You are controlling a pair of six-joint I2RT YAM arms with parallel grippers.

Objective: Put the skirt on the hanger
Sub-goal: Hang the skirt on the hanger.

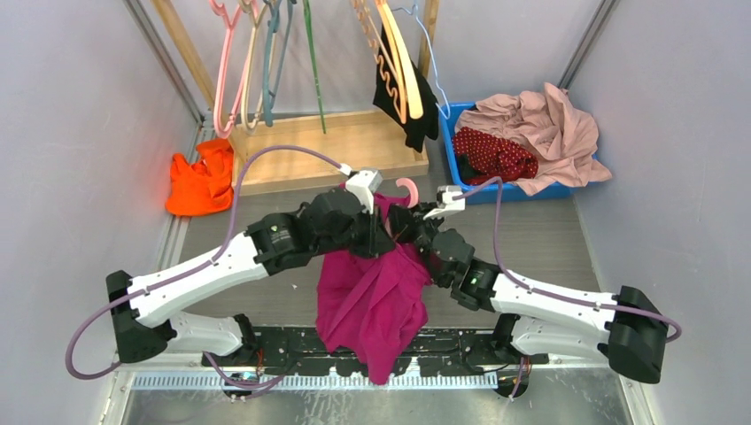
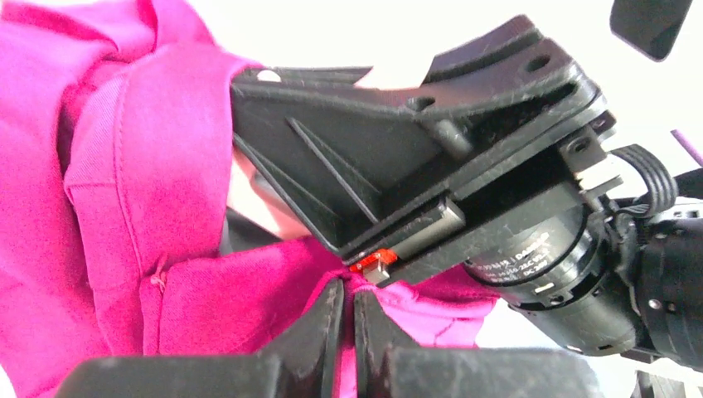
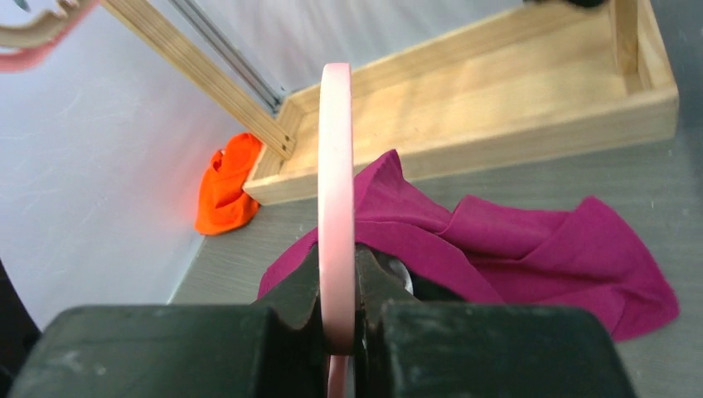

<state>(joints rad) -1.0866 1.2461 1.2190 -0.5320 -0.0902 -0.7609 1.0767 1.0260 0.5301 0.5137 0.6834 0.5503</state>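
my right end effector (image 3: 337,278) pinches the pink hanger (image 3: 336,166), my left end effector (image 2: 348,294) the magenta garment (image 2: 124,207), mid-worktop. the dotted skirt (image 1: 496,155) lies in the blue bin (image 1: 452,146), far right corner.

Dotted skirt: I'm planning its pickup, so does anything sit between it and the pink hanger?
Yes. A magenta garment drapes the hanger, and a pale pink garment lies bunched around the skirt in the blue bin.
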